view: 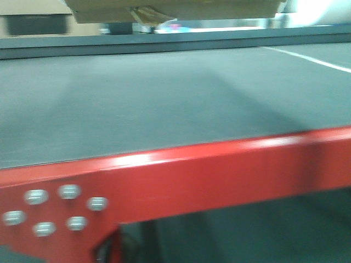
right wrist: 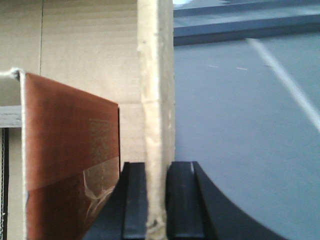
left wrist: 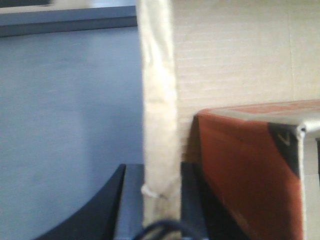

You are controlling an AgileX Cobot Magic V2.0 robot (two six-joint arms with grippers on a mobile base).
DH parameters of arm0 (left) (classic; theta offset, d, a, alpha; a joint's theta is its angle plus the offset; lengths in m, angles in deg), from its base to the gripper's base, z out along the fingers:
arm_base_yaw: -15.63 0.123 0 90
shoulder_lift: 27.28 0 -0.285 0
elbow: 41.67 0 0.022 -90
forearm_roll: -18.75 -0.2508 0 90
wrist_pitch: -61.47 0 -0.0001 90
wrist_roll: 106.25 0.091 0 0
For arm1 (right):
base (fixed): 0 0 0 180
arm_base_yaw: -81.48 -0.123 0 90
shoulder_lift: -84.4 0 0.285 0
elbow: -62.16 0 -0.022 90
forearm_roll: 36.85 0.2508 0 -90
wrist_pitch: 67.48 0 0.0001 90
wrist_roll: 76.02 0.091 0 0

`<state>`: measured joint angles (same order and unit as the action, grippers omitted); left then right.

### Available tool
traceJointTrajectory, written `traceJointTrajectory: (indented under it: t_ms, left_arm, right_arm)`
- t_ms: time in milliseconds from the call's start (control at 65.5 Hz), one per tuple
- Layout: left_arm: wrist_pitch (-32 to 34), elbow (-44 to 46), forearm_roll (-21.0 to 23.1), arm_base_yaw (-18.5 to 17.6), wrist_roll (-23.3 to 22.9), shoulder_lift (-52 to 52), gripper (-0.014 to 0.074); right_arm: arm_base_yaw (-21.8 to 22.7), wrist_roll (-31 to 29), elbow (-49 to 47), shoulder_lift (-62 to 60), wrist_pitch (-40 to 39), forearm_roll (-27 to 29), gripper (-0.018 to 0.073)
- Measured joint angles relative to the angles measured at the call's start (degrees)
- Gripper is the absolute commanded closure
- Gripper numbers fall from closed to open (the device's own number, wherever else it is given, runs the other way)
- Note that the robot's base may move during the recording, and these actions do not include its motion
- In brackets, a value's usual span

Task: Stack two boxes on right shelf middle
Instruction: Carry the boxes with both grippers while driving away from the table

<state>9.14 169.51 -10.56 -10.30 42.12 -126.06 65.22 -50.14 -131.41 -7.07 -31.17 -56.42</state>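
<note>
Held aloft: cardboard box (left wrist: 230,50), left fingers (left wrist: 132,200) clamped on one wall, right fingers (right wrist: 134,200) on opposite; red-brown carton (left wrist: 240,170) inside; grey surface (view: 164,98) below.

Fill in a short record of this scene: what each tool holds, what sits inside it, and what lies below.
left tool: shut on the cardboard box, clamping a wall edge
right tool: shut on another wall edge of it
inside: reddish-brown box
below and ahead: grey surface with red front edge
</note>
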Motion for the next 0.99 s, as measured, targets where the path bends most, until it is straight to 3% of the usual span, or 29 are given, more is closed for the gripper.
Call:
traceJointTrajectory:
  t_ms: [993]
  left_arm:
    - [0.0,0.0,0.0,0.0,0.0,0.0,0.0707]
  right_arm:
    - [0.0,0.0,0.0,0.0,0.0,0.0,0.0720]
